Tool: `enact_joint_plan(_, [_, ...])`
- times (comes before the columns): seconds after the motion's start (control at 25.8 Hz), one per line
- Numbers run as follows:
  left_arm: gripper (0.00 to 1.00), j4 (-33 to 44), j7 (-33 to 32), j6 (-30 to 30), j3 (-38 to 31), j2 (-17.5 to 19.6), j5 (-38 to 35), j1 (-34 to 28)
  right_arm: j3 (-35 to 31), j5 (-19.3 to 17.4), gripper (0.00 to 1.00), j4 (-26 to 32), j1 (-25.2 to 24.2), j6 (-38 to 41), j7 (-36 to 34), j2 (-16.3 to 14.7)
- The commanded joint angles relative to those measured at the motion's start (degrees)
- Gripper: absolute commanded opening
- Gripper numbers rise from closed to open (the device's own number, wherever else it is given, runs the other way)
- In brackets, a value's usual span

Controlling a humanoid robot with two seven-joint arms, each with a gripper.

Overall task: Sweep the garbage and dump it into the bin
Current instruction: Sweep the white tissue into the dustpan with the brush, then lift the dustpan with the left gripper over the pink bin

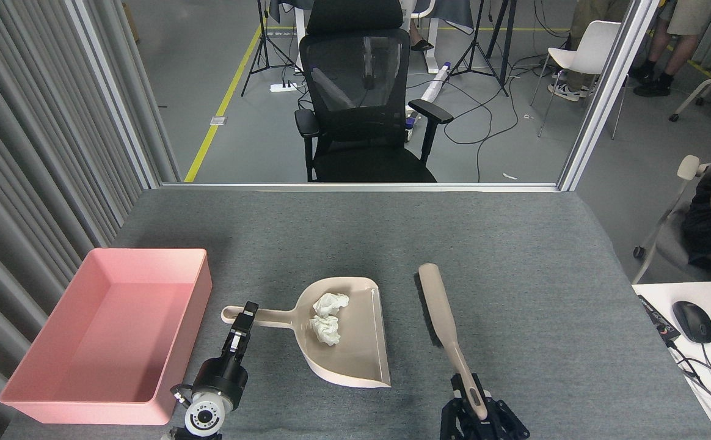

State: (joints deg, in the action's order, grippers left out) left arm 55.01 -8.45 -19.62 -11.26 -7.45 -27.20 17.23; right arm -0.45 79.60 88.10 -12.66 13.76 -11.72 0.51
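left gripper: clamped on the end of the dustpan handle
right gripper: wrapped around the brush handle, brush head pointing away from it over the grey table
garbage: white tissue wad sitting inside the dustpan, just right of the left gripper
bin: pink tray, left of the left gripper, nothing in it that shows
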Motion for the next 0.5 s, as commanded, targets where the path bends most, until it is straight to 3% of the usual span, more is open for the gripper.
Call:
enact_joint_plan(0.0, [0.11, 0.71, 0.01, -0.06, -0.16, -0.02, 1.19, 0.09, -9.92, -0.59, 0.10, -0.65, -1.23, 6.72, 0.03, -1.03])
enact_joint_plan(0.23, [0.10, 6.16, -2.54, 3.19, 0.28, -0.11, 1.27, 0.27, -13.17, -0.15, 0.10, -2.76, -2.20, 8.65, 0.03, -4.73])
enact_joint_plan(0.46, [0.10, 9.85, -4.73, 7.67, 0.28, 0.07, 1.80, 1.06, -13.17, -0.06, 0.10, -3.64, -2.81, 8.65, -0.32, -4.81])
